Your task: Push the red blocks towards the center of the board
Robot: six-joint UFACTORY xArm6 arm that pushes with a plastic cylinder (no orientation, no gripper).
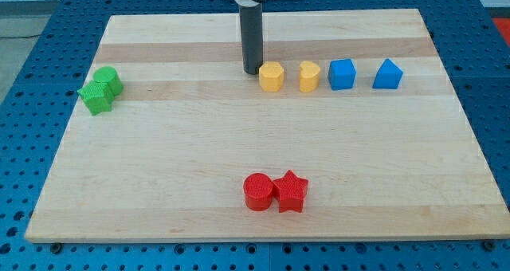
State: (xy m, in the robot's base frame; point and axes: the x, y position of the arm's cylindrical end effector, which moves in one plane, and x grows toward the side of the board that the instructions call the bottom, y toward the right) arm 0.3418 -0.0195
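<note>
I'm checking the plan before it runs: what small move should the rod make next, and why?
Probably swing my tip away from the yellow hexagonal block and down toward the view's bottom edge. The red cylinder and red star sit touching near that edge, so pushing them to the center means getting below them first.

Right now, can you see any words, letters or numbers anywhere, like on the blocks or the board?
None: no word, letter, number or sign can be read in this view.
The wooden board is bare wood.
The red cylinder, red star, two yellow blocks, two blue blocks and two green blocks are plain.
My tip, just left of the yellow blocks, carries no label.
</note>
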